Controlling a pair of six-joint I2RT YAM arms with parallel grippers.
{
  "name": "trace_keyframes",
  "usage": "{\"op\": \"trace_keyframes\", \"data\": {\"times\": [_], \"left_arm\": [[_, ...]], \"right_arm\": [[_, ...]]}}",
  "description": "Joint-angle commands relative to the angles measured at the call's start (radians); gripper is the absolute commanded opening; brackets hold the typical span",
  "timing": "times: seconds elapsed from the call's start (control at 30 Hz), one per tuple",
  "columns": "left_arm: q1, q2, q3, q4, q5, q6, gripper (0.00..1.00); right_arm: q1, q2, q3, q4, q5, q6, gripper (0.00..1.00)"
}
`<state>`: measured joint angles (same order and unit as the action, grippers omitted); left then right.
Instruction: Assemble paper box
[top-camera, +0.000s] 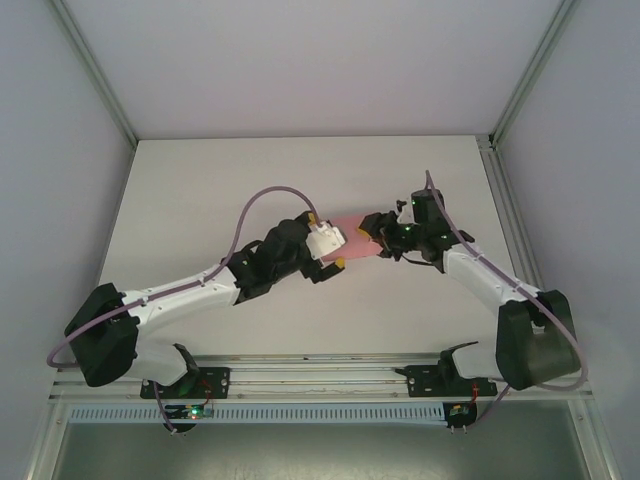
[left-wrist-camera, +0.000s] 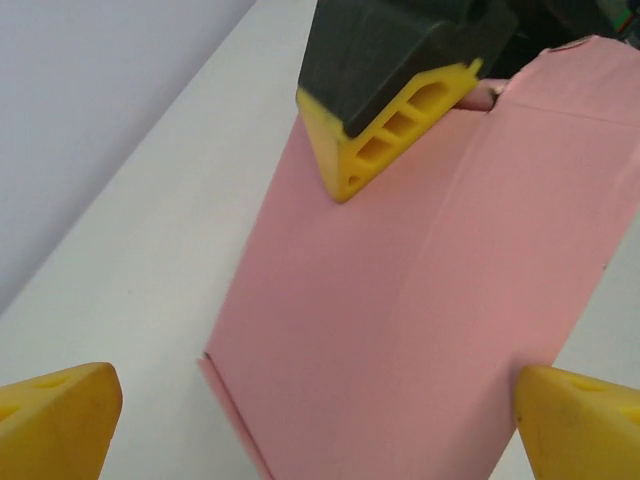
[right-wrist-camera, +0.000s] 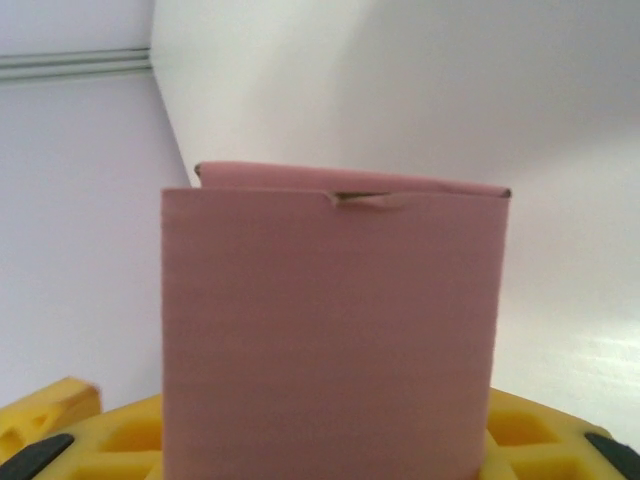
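Note:
The pink paper box is held folded flat above the table's middle, between the two grippers. In the left wrist view the paper box runs away from me, a crease down its length and a narrow flap at its near left edge. My left gripper is open wide, one yellow fingertip on each side of the box's near end, not touching it. My right gripper is shut on the box's far end; one of its yellow fingers presses on top. In the right wrist view the paper box stands between the right gripper's yellow fingers.
The white table is walled by pale panels on the left, the back and the right. An aluminium rail runs along the near edge, where both arm bases are bolted. A purple cable loops above the left arm.

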<state>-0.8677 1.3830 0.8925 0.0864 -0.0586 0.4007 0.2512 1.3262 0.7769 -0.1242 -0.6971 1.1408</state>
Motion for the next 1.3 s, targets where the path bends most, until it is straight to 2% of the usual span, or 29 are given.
{"op": "trace_keyframes", "data": {"times": [0.0,0.17,0.33,0.6,0.73,0.87,1.0,1.1,1.2,1.27], "left_arm": [[-0.027,0.013,0.013,-0.077,-0.084,0.126,1.0],[-0.049,0.008,0.009,-0.069,-0.055,0.132,1.0],[-0.081,-0.018,0.02,-0.128,-0.032,0.143,1.0],[-0.081,-0.118,-0.026,-0.12,0.05,0.159,1.0],[-0.082,-0.047,0.015,-0.108,0.019,0.178,1.0],[-0.082,0.036,0.075,-0.131,-0.009,0.198,1.0],[-0.081,0.065,0.073,-0.05,-0.029,0.2,0.98],[-0.082,0.068,0.089,-0.059,-0.009,0.204,0.87],[-0.081,0.08,0.099,-0.07,-0.021,0.229,0.68],[-0.082,0.089,0.11,-0.081,-0.034,0.229,0.61]], "right_arm": [[-0.014,-0.057,0.034,-0.17,-0.081,0.089,0.38],[-0.026,-0.096,0.044,-0.2,-0.079,0.137,0.35],[-0.061,-0.095,0.077,-0.26,-0.064,0.099,0.33],[-0.092,-0.072,0.075,-0.262,-0.104,0.073,0.32],[-0.076,-0.095,0.046,-0.194,-0.133,0.138,0.32],[-0.066,-0.139,0.047,-0.205,-0.127,0.158,0.34],[-0.066,-0.165,0.032,-0.233,-0.14,0.161,0.34],[-0.066,-0.163,0.012,-0.232,-0.152,0.179,0.34],[-0.064,-0.159,0.016,-0.225,-0.15,0.177,0.34],[-0.063,-0.156,0.025,-0.23,-0.15,0.174,0.34]]}}
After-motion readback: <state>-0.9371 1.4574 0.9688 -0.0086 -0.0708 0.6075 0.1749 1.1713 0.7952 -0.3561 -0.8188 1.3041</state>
